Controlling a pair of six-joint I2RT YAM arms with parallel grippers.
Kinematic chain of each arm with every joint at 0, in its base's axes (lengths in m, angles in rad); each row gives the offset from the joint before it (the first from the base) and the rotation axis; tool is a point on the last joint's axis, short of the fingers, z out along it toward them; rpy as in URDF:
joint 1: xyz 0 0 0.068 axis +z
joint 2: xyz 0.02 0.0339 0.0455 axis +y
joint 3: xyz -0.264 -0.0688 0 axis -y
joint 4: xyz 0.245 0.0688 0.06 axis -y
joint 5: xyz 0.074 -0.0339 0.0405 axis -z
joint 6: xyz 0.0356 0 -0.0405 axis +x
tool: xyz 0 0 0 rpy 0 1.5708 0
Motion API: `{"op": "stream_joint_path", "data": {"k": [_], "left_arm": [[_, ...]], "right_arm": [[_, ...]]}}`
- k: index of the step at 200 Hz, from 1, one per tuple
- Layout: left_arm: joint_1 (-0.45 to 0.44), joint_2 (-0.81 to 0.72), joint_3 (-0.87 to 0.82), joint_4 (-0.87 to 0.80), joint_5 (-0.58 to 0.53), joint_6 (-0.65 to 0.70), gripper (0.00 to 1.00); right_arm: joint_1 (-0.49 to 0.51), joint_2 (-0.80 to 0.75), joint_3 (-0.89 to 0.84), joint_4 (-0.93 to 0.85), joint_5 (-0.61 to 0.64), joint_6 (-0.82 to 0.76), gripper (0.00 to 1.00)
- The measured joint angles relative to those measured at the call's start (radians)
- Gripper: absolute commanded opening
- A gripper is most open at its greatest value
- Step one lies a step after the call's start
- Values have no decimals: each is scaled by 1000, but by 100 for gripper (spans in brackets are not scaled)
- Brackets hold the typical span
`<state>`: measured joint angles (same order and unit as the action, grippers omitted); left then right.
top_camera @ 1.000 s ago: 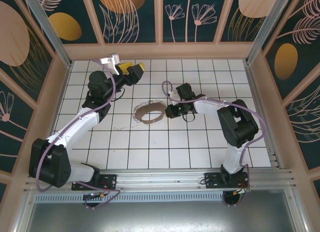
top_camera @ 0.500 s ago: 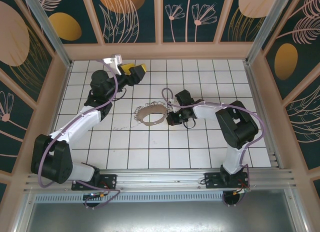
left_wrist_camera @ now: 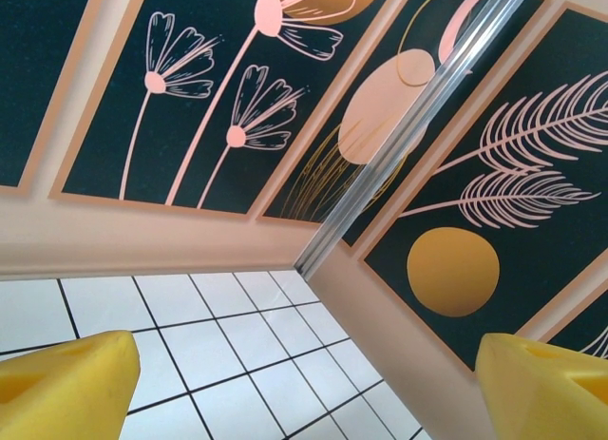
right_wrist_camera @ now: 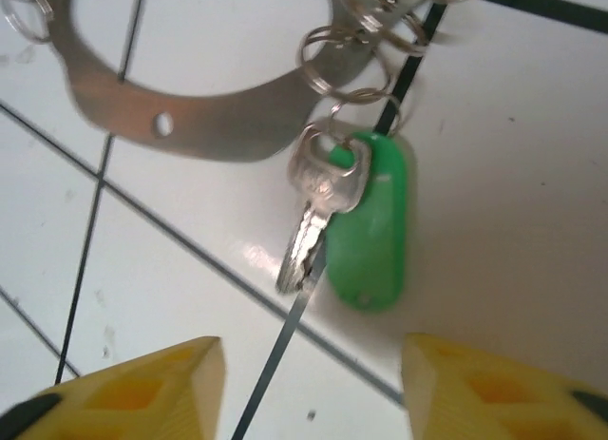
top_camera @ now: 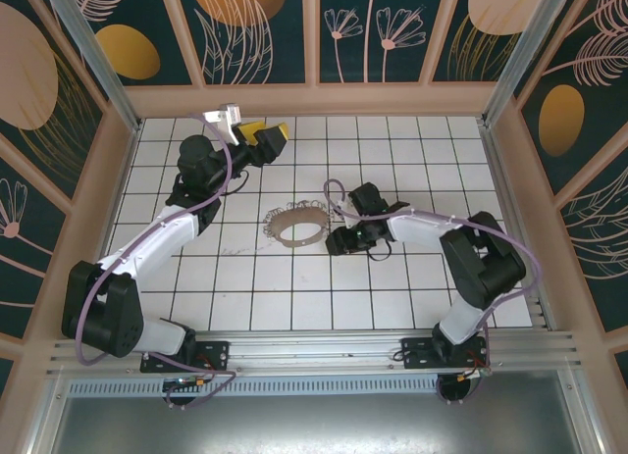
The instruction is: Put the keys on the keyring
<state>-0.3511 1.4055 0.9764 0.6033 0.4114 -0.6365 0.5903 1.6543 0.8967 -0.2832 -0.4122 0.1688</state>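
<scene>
Fingers point(right_wrist_camera: 142, 388) of the right gripper point(right_wrist_camera: 309, 369) stand apart with nothing held, their yellow tips low on either side. Just ahead, between them but untouched, the key point(right_wrist_camera: 316, 212) lies flat on the white tile floor point(right_wrist_camera: 513, 174), across a dark grout line. It is slim silvery metal, beside an oblong glossy green tag point(right_wrist_camera: 372, 233). Small wire rings point(right_wrist_camera: 344, 60) link them to the keyring point(right_wrist_camera: 209, 126), a flat dull metal band with a punched hole. Nothing stands between tips and key. Well off, the left gripper point(top_camera: 260, 132) points at the patterned wall point(left_wrist_camera: 237, 98), its fingers wide and empty.
</scene>
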Motion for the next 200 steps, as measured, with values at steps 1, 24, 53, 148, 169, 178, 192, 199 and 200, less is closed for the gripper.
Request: {"op": "stream_joint_path", "data": {"k": [1,24,53,148,169,178,192,199,200], "left_arm": [[0,0,0,0,0,0,92],[0,0,0,0,0,0,98],[0,0,0,0,2,1,99],[0,-208,-150,-53,-246,148,99],[0,-289,-269,-39,-388,227,98],[0,-309,-304,-40,-447,261,98],[0,-340,-355,-38,-529,321,99],[0,-360,-385,-30,-574,354,98],[0,-362,-388,-29,-579,357,98]], "right_arm": [[0,-3,-1,-2,0,-2,59],[-6,-125,-8,-28,1,13,66],[-19,-240,-8,-31,4,35,75],[-149,-446,-74,97,162,122,99],[-266,-512,-74,172,229,145,99],[-297,-528,-74,199,272,148,99],[-320,-542,-82,257,344,145,99],[-326,-547,-98,298,379,144,99],[-326,-547,-100,302,381,144,99]]}}
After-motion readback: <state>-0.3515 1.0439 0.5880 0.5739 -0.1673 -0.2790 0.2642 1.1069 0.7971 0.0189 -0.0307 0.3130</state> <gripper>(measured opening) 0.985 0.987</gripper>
